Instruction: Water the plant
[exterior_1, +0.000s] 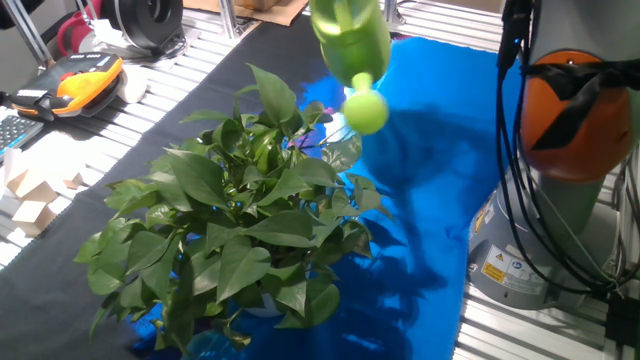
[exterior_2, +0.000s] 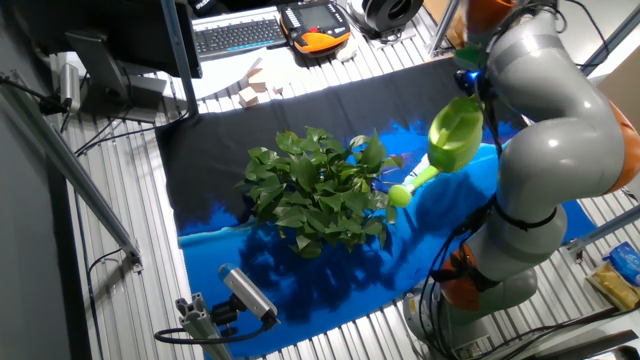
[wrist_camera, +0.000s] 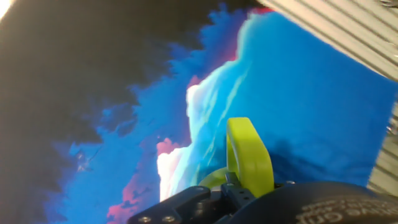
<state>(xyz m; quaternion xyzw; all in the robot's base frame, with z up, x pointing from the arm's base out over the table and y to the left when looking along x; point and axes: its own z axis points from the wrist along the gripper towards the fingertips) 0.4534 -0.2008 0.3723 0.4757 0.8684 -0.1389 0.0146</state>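
Observation:
The plant (exterior_1: 230, 220), a large bushy pot plant with broad green leaves, stands mid-table on the blue and black cloth; it also shows in the other fixed view (exterior_2: 320, 190). The lime-green watering can (exterior_1: 350, 40) hangs tilted above its right edge, with the round spout head (exterior_1: 366, 110) pointing down at the leaves. In the other fixed view the can (exterior_2: 455, 135) sits under the arm's wrist, and its spout head (exterior_2: 398, 196) is beside the foliage. In the hand view my gripper (wrist_camera: 224, 186) is shut on the can's green handle (wrist_camera: 249, 155). The plant is out of the hand view.
The arm's base (exterior_2: 480, 290) stands to the right of the cloth (exterior_2: 330, 280). A keyboard (exterior_2: 240, 33), an orange pendant (exterior_2: 318, 25) and wooden blocks (exterior_2: 262, 88) lie at the far edge. A camera on a stand (exterior_2: 245, 290) sits at the near left.

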